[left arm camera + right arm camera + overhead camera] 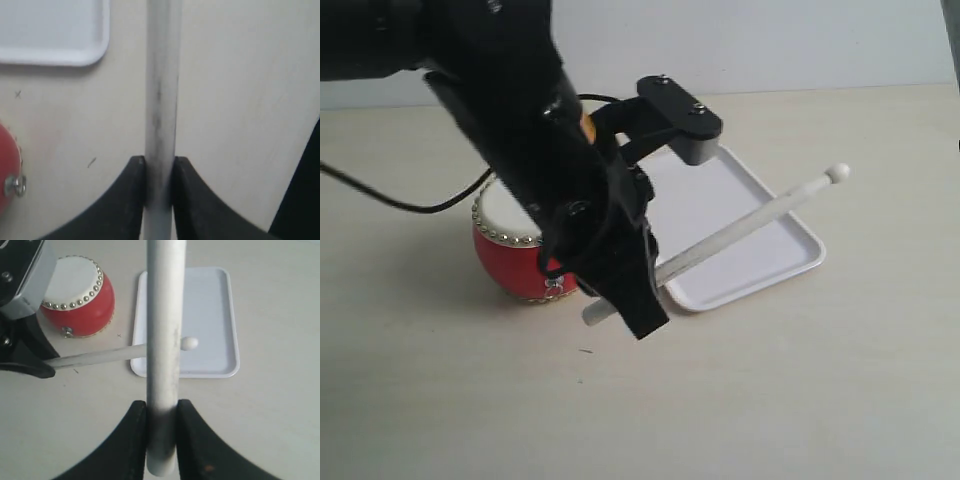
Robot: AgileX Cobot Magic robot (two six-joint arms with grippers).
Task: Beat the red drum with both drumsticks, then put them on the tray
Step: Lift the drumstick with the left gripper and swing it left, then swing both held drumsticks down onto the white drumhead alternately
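The left gripper [630,300] hangs just beside the near right of the red drum [505,255], its black jaws clamped on the butt end of one drumstick [750,222]. In the left wrist view the two fingers [131,200] press against either side of the pale shaft [161,75], with no gap showing. From the grip, this stick slants right and away across the near left edge of the white tray [790,250]. Its bead tip [837,172] is seen past the tray's far right rim, and the stick appears lifted clear of the tray.

The drum stands upright on the pale table [800,380], its cream skin ringed with gold studs and a small metal ring [556,285] on its near side. The tray lies flat on the table just right of the drum, set at an angle, with a narrow strip of table between the two. A black cable [400,205] trails over the table at the far left.

The right gripper [162,410] is outside the exterior view. Its own camera shows its jaws closed on the second drumstick [164,305] near the butt end, held above the table. Beyond that stick are the drum [82,310], the tray [210,305] and the left arm's stick [100,357], whose bead sits over the tray's surface.
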